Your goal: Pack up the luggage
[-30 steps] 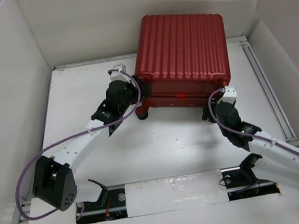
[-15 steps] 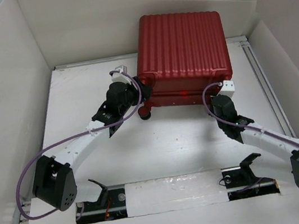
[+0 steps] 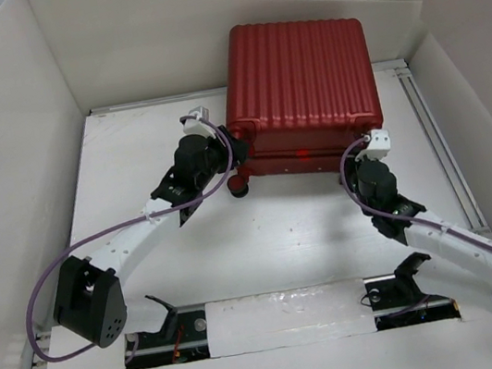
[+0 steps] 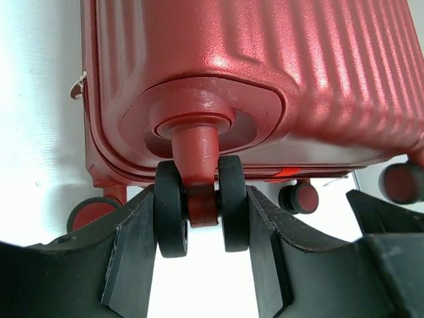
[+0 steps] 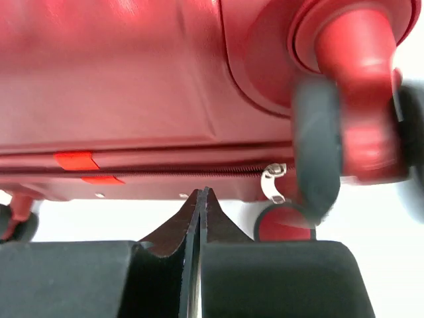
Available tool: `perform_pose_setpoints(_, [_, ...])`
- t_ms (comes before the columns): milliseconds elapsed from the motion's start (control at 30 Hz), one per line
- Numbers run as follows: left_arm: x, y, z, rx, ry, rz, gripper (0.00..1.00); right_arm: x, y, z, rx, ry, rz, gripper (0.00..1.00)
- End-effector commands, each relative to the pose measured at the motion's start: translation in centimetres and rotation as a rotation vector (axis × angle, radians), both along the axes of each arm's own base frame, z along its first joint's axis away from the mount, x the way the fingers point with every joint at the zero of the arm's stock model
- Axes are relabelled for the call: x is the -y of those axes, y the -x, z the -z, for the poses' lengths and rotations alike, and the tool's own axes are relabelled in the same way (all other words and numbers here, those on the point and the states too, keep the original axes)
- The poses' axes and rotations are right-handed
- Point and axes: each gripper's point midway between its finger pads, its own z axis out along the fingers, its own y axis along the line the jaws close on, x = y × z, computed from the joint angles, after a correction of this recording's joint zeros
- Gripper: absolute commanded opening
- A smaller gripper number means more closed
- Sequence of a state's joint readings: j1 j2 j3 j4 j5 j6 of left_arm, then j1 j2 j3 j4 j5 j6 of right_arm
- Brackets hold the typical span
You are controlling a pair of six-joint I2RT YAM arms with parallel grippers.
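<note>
A: So where's the luggage (image 3: pixel 300 82)?
B: Closed, far side of the desk (image 3: pixel 282 235), wheels facing the arms. Left jaws clamp a caster wheel (image 4: pixel 171 212); right jaws pressed together, empty.

This looks like a robotics lab test cell. A white table (image 3: pixel 291 233) is boxed in on three sides by plain white panel walls (image 3: pixel 11 119), with metal rails (image 3: pixel 436 145) running along its edges. A left arm (image 3: pixel 133 240) and a right arm (image 3: pixel 451 236) are bolted side by side at the near edge, and exposed purple cables (image 3: pixel 31 317) loop along them.
</note>
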State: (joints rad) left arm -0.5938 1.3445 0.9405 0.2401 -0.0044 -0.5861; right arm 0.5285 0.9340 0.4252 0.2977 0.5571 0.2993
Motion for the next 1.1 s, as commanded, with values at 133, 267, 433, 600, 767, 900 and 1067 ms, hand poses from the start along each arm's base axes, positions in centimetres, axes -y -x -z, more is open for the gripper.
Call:
perform_pose_setpoints(133, [0.2, 0.2, -1.9, 0.060, 0.039, 0.011, 0.51, 1.7, -0.3, 0.9, -0.100, -0.002, 0.128, 0.61])
perform_pose_setpoints(267, [-0.1, 0.8, -2.2, 0.086, 0.081, 0.006, 0.61, 1.9, -0.8, 1.1, -0.086, -0.036, 0.181, 0.63])
perform_pose_setpoints(433, [-1.2, 2.3, -2.0, 0.126, 0.120, -0.005, 0.64, 3.3, -2.2, 0.0, 0.015, -0.113, 0.217, 0.65])
perform_pose_setpoints(600, [-0.8, 4.6, -3.5, 0.181, 0.203, 0.083, 0.64, 5.1, -3.1, 0.2, 0.084, -0.155, 0.261, 0.58])
perform_pose_setpoints(767, [-0.9, 5.3, -3.0, 0.189, 0.198, 0.107, 0.62, 4.7, -4.8, -0.2, 0.119, -0.160, 0.203, 0.48])
perform_pose_setpoints(900, [-0.8, 5.2, -2.6, 0.187, 0.185, 0.108, 0.60, 4.3, -5.0, -0.9, 0.182, -0.173, 0.171, 0.26])
perform_pose_setpoints(1067, [-0.8, 4.9, -1.6, 0.176, 0.165, 0.101, 0.59, 4.4, -4.9, -1.1, 0.219, -0.171, 0.168, 0.00])
